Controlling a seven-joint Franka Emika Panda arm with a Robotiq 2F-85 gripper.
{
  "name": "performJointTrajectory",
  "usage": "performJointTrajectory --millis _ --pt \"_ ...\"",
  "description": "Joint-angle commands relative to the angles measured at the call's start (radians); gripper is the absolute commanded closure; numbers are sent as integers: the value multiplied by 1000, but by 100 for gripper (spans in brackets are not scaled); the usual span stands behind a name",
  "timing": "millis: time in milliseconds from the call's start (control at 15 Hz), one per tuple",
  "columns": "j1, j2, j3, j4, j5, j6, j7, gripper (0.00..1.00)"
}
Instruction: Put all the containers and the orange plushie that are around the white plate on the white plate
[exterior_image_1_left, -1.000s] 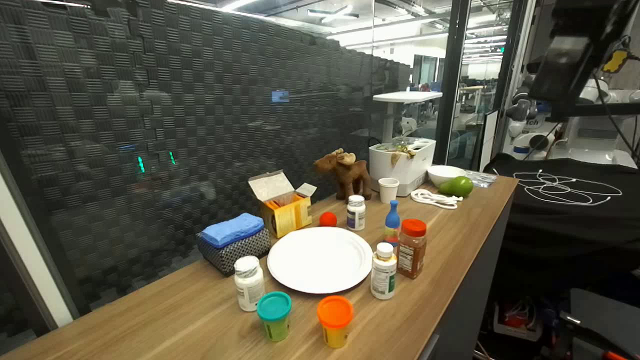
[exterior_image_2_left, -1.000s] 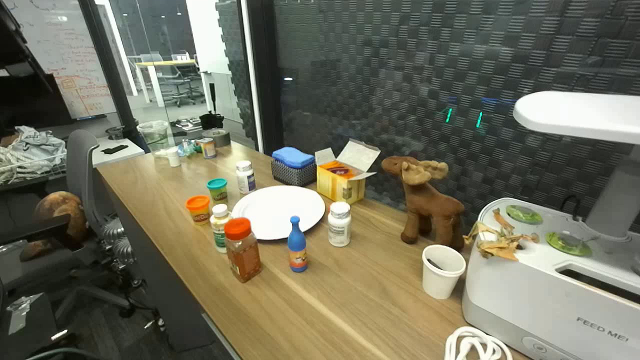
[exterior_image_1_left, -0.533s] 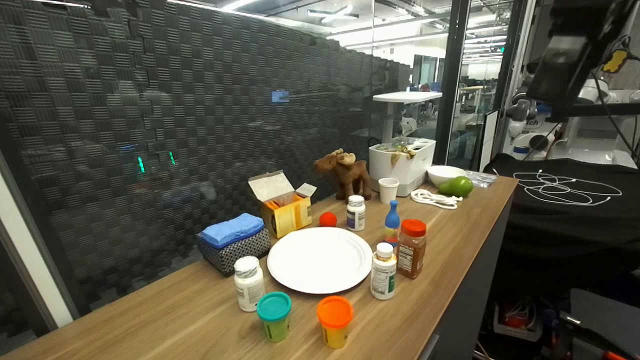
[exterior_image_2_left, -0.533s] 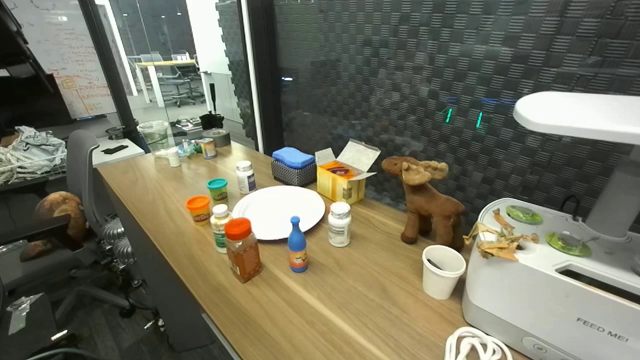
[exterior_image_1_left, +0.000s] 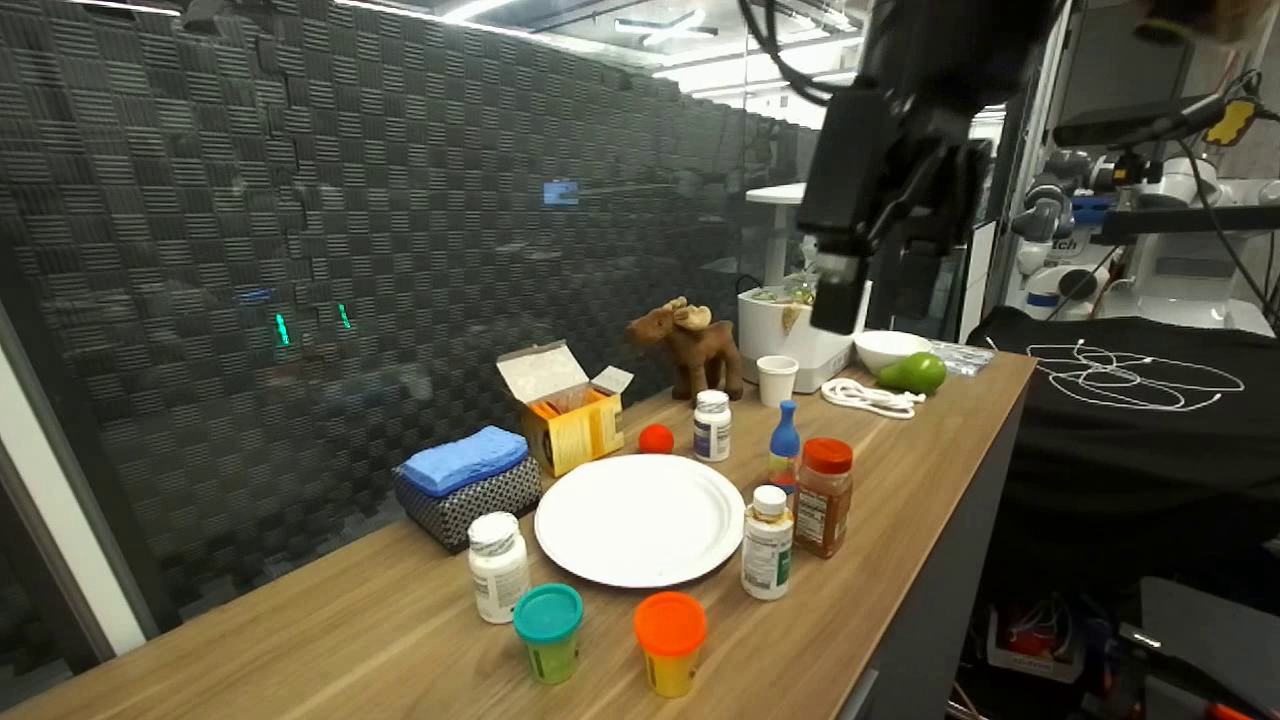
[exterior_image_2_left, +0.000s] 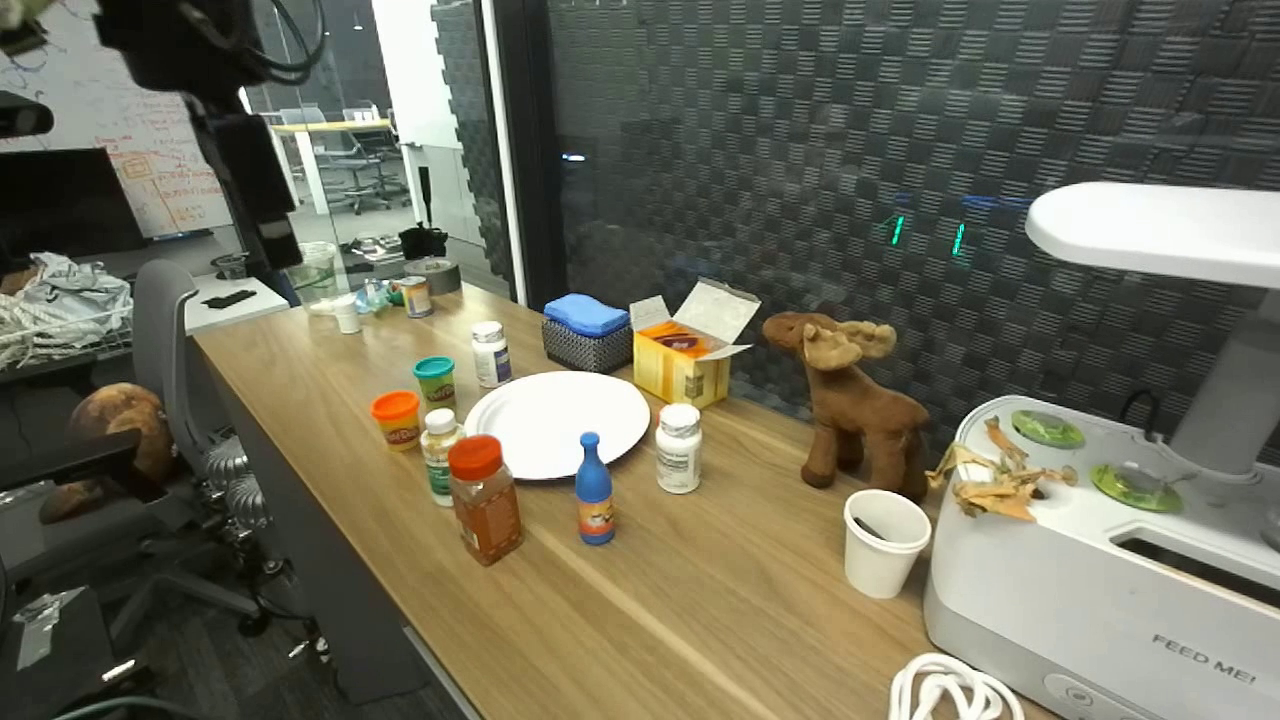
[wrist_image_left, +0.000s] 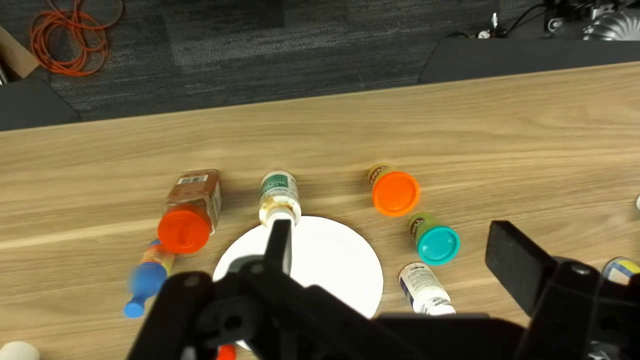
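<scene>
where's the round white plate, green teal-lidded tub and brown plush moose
Round white plate (exterior_image_1_left: 640, 520), in an exterior view: bare middle
Green teal-lidded tub (wrist_image_left: 438, 245), in the wrist view: the lid
Brown plush moose (exterior_image_2_left: 868, 412), in an exterior view: side of body

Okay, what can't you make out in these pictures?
Wrist view: orange plushie, cut off by the bottom edge.
Wrist view: part of the white plate, hidden by the end effector.
In an exterior view: dark thing inside the paper cup, too small.
In an exterior view: white cord, cut off by the bottom edge.
</scene>
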Motion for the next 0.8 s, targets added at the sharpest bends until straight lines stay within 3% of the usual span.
performJointTrajectory --millis 0,333,733 --pt "-8 261 30 206 -68 32 40 0" --pt "38 522 54 449 -174 69 130 0" --pt "143 729 41 582 -198 169 201 0"
